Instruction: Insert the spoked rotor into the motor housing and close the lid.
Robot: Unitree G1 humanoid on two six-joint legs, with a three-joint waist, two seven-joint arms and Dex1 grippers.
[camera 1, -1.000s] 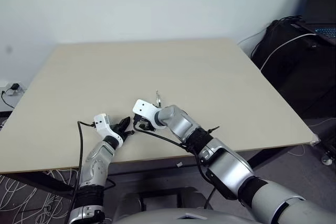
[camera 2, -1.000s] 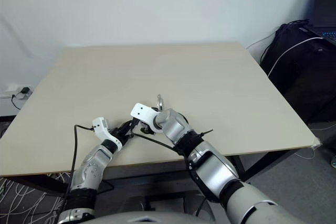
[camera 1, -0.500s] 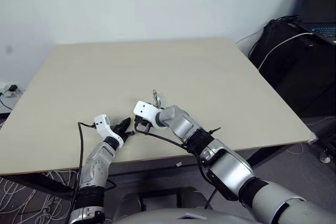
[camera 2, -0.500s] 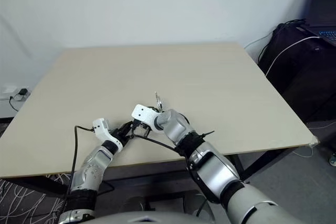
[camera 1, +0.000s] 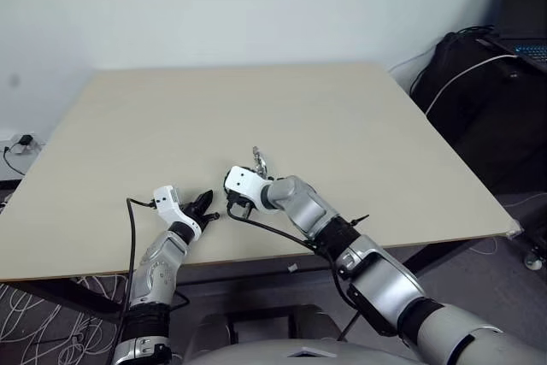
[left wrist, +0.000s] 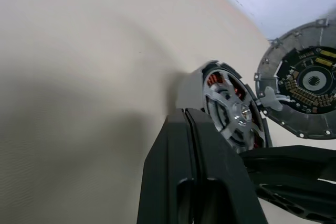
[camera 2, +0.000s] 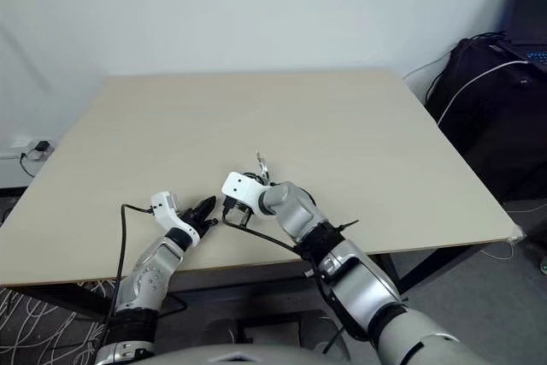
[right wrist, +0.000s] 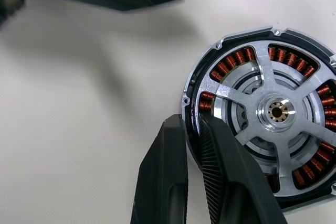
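Rotor (right wrist: 273,111) sits in the housing (right wrist: 210,66); the right gripper (right wrist: 193,129), nearly closed, pinches its rim. Left gripper (left wrist: 185,124), closed and empty, is beside the housing. Next: fetch the lid (left wrist: 307,80), standing on edge beside the housing.

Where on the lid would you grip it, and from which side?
Probably pinch the lid by its thin outer rim, since the broad disc face offers no handle. Approach the edge away from the motor housing, which crowds the other edge.

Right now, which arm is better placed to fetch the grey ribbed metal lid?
Probably left: the left gripper is empty, lid in view; the right gripper pinches the dark-rimmed, copper-wound motor housing.
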